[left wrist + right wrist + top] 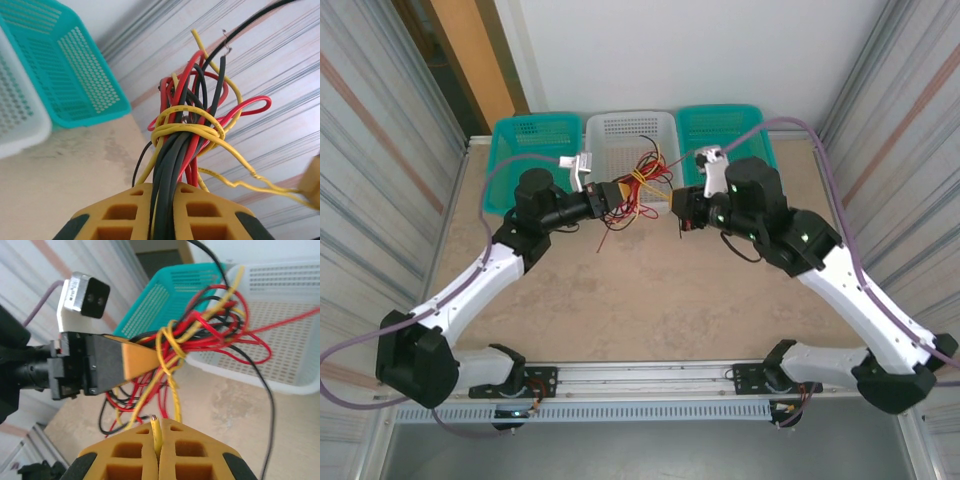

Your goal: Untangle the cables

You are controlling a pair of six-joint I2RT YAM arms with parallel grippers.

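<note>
Your left gripper (165, 194) clamped shut on one tangled bundle of thin red, black and yellow cables (184, 145); your right gripper (158, 434) pinched one yellow wire (174, 390) trailing from it.

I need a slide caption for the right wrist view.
Right gripper pinches a thin yellow wire from the red, black and yellow cable bundle in left gripper.
</note>
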